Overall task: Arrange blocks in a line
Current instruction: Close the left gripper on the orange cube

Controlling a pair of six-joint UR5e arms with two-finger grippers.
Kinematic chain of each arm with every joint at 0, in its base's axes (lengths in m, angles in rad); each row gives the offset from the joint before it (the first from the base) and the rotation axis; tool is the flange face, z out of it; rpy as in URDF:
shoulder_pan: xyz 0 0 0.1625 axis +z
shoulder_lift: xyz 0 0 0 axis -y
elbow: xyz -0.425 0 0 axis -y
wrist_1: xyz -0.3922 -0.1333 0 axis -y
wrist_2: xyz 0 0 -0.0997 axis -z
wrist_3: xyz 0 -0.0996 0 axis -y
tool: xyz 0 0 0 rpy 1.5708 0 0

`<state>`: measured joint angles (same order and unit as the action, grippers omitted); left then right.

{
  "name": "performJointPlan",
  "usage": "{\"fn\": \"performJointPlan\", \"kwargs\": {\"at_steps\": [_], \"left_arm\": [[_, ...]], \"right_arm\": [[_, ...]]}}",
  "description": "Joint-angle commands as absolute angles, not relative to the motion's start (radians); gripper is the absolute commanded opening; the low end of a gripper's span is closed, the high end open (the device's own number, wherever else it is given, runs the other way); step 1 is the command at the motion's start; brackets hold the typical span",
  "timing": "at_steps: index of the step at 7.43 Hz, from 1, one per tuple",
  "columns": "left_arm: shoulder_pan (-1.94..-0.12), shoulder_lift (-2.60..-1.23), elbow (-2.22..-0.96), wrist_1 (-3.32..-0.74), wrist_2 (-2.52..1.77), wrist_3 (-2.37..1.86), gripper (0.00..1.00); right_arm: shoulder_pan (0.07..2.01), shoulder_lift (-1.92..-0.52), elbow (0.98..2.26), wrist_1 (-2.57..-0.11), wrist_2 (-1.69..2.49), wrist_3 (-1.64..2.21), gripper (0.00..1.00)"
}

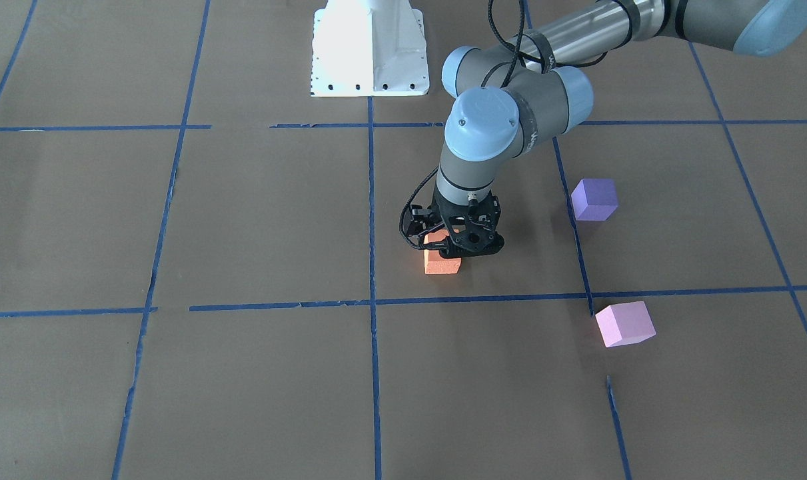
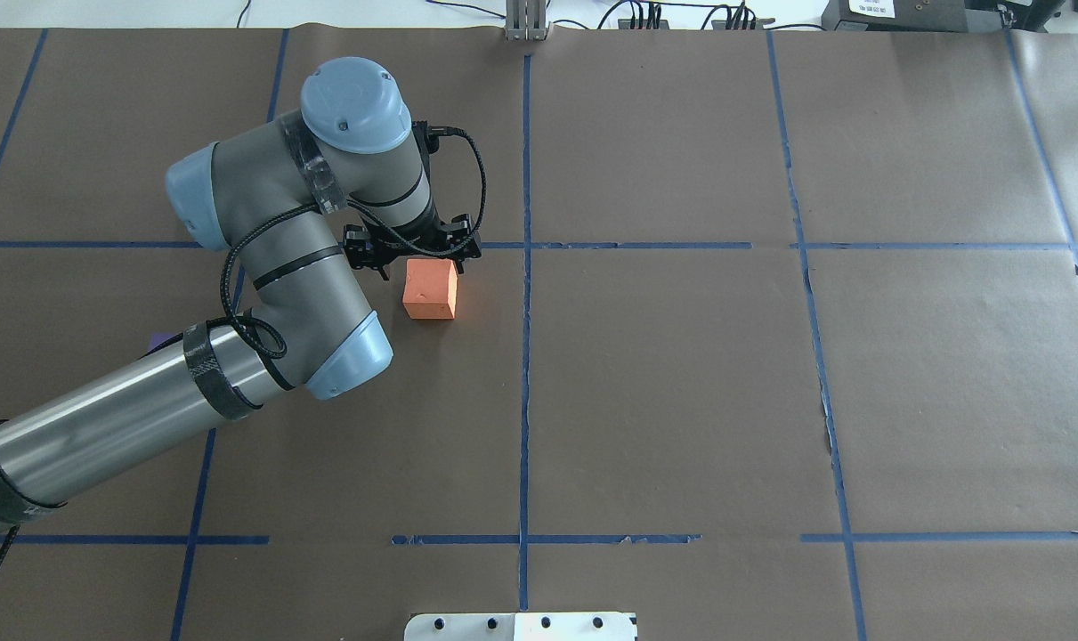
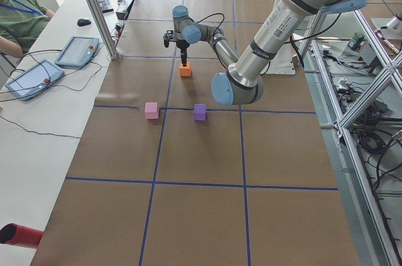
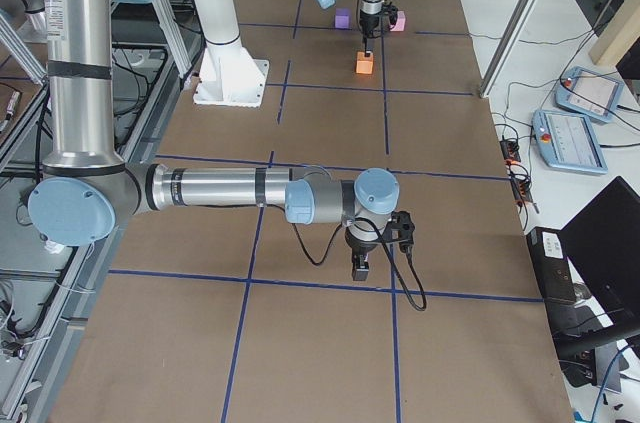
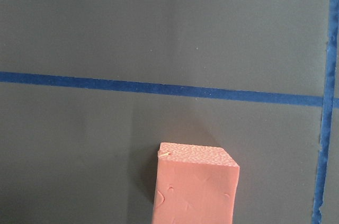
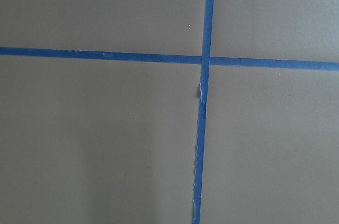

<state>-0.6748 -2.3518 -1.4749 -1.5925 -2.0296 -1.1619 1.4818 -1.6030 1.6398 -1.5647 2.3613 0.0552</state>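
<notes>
My left end effector [image 1: 454,251], spread wide, over mid-frame orange block [image 1: 442,265]; off-centre pinching could twist it.

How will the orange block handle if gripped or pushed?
Probably light and slightly squashy: the orange block shows a porous, dented, foam-like surface, so a grasp may compress it. It is unlikely to roll, as it has flat faces and one rests on the paper-covered table. The matte surface suggests decent grip, not slip.

Brown papered table [image 2: 681,401], blue tape grid [image 2: 524,401], two teach pendants [image 3: 77,51], green-shirted operator [image 3: 22,17]
</notes>
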Motion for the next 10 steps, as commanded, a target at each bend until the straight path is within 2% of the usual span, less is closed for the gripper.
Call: {"fn": "performJointPlan", "kwargs": {"at_steps": [1,10], "left_arm": [[-0.666,-2.352,-1.459,-1.605,-2.028,-1.161,1.00],[-0.630,-2.345,-1.382,-1.703,-1.971,-1.183,1.00]], "right_arm": [[1.482,-1.603,1.640,-1.565,2.361,0.055,1.00],[1.482,-1.601,1.640,-1.565,2.362,0.055,1.00]]}}
